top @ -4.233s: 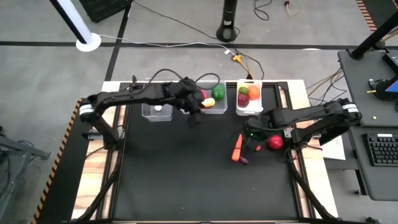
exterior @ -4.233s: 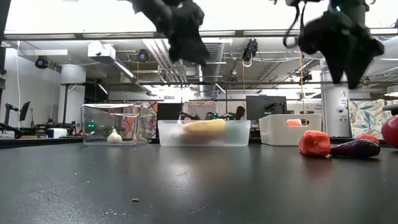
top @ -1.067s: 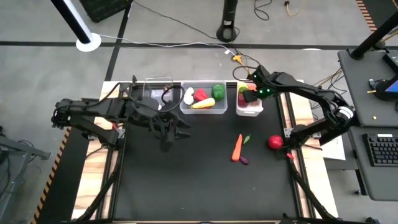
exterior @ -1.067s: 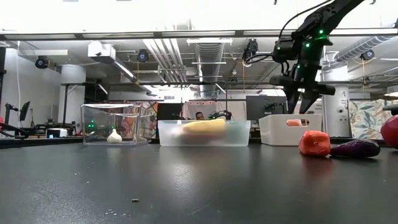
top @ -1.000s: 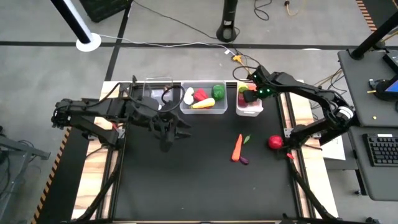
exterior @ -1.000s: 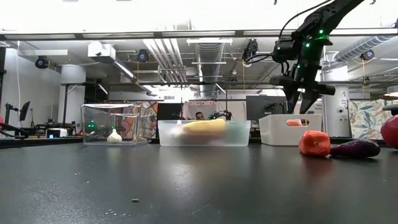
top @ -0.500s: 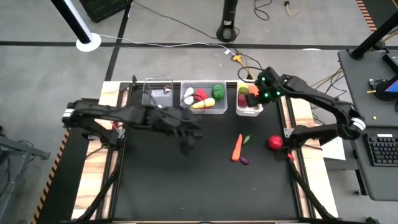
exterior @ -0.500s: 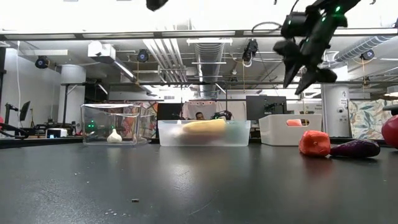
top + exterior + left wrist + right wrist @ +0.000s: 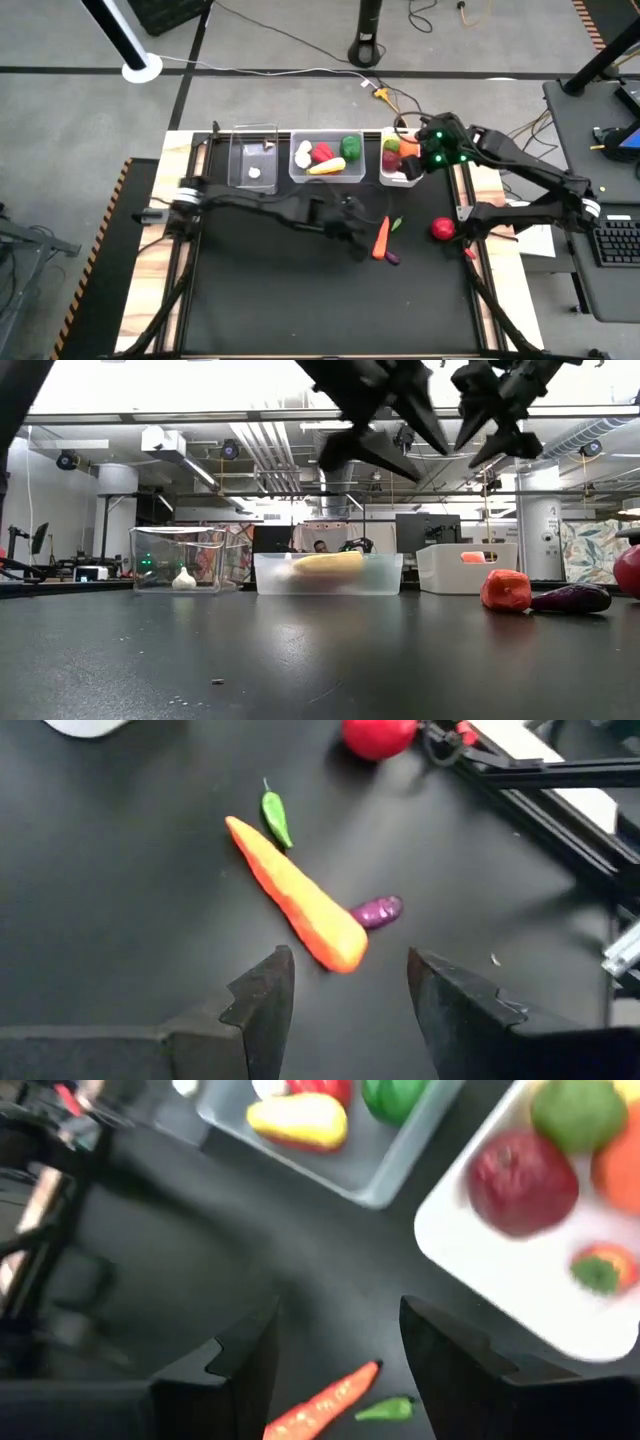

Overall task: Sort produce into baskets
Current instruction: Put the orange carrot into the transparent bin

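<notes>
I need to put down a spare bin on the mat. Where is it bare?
The whole near half of the black mat is bare, and its left side below the narrow clear bin. It is crowded around the carrot, where the left claw hovers.

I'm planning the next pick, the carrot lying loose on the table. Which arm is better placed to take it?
Probably the left. Its end effector is open and hovers right beside the carrot, which lies just ahead of its fingers. The right end effector is open too, but sits up by the white bin, farther from the carrot.
</notes>
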{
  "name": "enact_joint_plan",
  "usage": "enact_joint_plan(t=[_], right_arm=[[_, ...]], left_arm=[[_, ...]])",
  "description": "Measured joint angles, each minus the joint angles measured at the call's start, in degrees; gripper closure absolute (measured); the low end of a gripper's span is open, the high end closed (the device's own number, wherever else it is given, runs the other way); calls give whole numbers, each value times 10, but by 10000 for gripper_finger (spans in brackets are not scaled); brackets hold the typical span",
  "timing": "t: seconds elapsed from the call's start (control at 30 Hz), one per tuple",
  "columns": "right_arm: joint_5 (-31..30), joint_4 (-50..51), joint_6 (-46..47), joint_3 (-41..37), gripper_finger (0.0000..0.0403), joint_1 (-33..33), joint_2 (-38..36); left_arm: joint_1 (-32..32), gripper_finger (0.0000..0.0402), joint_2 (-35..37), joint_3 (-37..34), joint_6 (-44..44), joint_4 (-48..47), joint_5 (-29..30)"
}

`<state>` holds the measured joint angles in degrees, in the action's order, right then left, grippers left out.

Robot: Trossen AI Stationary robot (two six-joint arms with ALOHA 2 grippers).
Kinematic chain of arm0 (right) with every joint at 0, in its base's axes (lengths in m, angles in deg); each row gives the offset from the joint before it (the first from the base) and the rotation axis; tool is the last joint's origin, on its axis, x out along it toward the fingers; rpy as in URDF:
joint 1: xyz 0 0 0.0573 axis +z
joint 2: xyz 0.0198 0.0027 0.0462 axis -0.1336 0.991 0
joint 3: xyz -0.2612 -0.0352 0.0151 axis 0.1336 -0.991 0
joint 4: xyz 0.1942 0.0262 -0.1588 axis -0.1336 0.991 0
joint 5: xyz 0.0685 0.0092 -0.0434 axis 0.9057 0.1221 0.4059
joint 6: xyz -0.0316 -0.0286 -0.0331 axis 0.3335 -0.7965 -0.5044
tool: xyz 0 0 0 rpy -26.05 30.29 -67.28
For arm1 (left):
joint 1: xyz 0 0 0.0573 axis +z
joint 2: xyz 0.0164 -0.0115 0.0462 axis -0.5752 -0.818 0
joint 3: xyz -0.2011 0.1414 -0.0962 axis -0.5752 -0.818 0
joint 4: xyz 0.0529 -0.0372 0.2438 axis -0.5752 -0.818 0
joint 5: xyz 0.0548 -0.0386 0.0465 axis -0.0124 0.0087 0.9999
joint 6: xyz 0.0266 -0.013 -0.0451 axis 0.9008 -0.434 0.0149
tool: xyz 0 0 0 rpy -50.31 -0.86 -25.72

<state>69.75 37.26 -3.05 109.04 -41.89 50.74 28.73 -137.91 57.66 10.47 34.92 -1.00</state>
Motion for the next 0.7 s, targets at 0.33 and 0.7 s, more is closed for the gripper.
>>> enact_joint_plan(t=[0.33, 0.7], right_arm=[[-28, 24, -54, 101, 209, 1, 24], [-45, 67, -88, 133, 209, 1, 40]], left_arm=[[18, 214, -222, 316, -31, -233, 24], [24, 145, -261, 293, -66, -203, 29]])
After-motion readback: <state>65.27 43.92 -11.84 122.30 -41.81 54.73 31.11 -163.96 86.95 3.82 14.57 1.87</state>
